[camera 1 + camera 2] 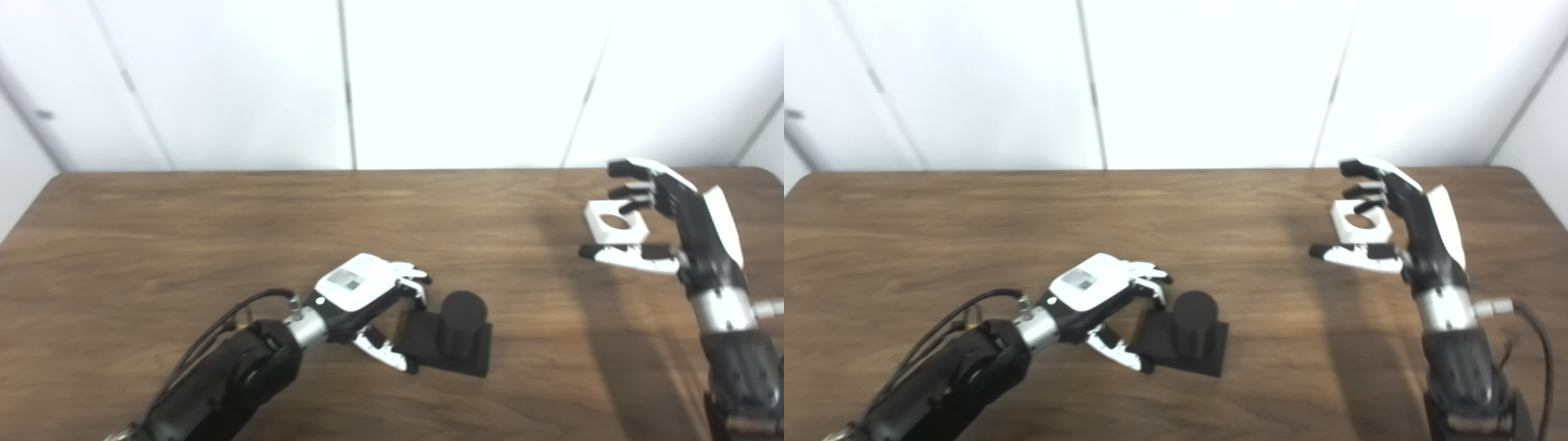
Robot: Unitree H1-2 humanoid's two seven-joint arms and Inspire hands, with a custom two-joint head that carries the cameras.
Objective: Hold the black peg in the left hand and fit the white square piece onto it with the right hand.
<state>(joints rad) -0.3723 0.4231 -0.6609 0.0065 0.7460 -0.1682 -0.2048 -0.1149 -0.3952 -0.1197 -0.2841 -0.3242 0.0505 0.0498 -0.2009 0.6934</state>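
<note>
In the left eye view, the black peg (460,334) stood on the wooden counter (184,233), the left hand (367,300) gripping its base between thumb and fingers. The white square piece (614,222) lay far right.

In the right eye view, the right hand (1396,226) hovered spread about that piece, not gripping it.

One black peg (456,334), one white square piece (614,222), two robot hands.

wide bare stretch of table (245,208) between the black peg (463,324) and white square piece (614,222), nothing blocking a hand crossing there
</note>
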